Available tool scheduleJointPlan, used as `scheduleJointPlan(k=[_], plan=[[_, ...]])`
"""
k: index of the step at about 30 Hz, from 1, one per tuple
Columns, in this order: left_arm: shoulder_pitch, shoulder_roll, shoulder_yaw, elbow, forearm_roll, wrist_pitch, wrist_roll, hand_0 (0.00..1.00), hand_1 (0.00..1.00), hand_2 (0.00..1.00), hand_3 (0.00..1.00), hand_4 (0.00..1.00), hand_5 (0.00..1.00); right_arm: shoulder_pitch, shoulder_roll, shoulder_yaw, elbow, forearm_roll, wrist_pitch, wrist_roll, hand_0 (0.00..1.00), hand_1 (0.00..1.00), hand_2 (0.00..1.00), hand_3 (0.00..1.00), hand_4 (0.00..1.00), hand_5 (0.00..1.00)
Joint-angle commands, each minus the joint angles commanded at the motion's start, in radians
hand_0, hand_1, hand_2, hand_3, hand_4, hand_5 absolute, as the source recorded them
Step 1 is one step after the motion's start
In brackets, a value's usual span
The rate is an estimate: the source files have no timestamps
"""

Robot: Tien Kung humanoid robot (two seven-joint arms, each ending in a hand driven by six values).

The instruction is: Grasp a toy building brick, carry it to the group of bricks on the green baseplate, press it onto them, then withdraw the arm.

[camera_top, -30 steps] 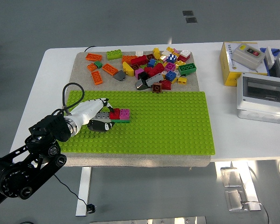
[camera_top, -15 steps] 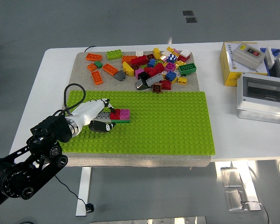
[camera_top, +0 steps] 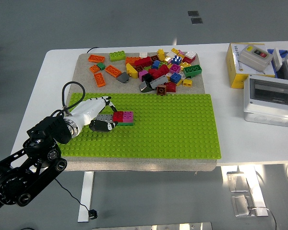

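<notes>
Left hand (camera_top: 97,118) shifted left (no legible labels)

The left arm (camera_top: 26,165) is black, with round jointed housings. Its hand (camera_top: 93,116) is white with black-tipped fingers (camera_top: 104,100). 1 black cable (camera_top: 67,91) loops above the wrist.

You've got a flat bright-green studded plastic baseplate (camera_top: 173,127) lying on a beige mat, its long side running left-right. On its left part sits a small group of bricks (camera_top: 120,118): a grey brick (camera_top: 104,118) at the left, a red brick (camera_top: 118,116) in the middle, a pink square brick (camera_top: 128,115) at the right, touching in a row, studs up, the red and pink ones on a dark green strip. Behind the plate you see a loose pile of mixed-colour plastic bricks (camera_top: 161,69), with orange ones (camera_top: 105,72) spread left.
</notes>
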Motion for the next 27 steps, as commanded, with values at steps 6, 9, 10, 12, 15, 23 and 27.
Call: scheduleJointPlan(k=[6, 9, 10, 12, 15, 23, 27], plan=[[0.014, 0.033, -0.047, -0.095, -0.001, 0.007, -0.003, 0.998, 0.98, 0.998, 0.691, 0.663, 0.332, -0.002, 0.001, 0.013, 0.001, -0.018, 0.003, -0.003, 0.657, 0.56, 0.523, 0.742, 0.475, 0.998], [0.031, 0.046, -0.079, -0.109, -0.013, 0.028, -0.026, 0.998, 0.977, 0.996, 0.697, 0.653, 0.325, -0.002, 0.002, 0.017, 0.001, -0.026, 0.005, -0.004, 0.657, 0.562, 0.527, 0.742, 0.475, 0.998], [0.037, 0.05, -0.09, -0.104, -0.017, 0.038, -0.039, 0.998, 0.977, 0.996, 0.697, 0.653, 0.325, -0.002, 0.003, 0.018, 0.0, -0.027, 0.005, -0.004, 0.657, 0.562, 0.527, 0.742, 0.475, 0.998], [0.047, 0.059, -0.106, -0.087, -0.024, 0.065, -0.074, 0.998, 0.977, 0.996, 0.697, 0.653, 0.325, -0.003, 0.004, 0.022, 0.0, -0.031, 0.005, -0.003, 0.657, 0.562, 0.527, 0.742, 0.475, 0.998], [0.071, 0.083, -0.128, -0.056, -0.031, 0.129, -0.149, 0.998, 0.947, 0.949, 0.689, 0.541, 0.161, -0.003, 0.005, 0.029, 0.0, -0.042, 0.007, -0.004, 0.657, 0.562, 0.533, 0.746, 0.475, 0.998], [0.135, 0.142, -0.181, -0.004, 0.001, 0.173, -0.282, 0.998, 0.968, 0.98, 0.773, 0.526, 0.093, -0.007, 0.007, 0.03, -0.003, -0.042, 0.006, -0.004, 0.657, 0.565, 0.537, 0.748, 0.475, 0.998], [0.129, 0.141, -0.179, 0.048, 0.042, 0.169, -0.28, 0.998, 0.98, 0.998, 0.837, 0.538, 0.08, -0.012, 0.009, 0.014, -0.005, -0.022, 0.0, 0.0, 0.658, 0.57, 0.538, 0.746, 0.471, 0.998]])
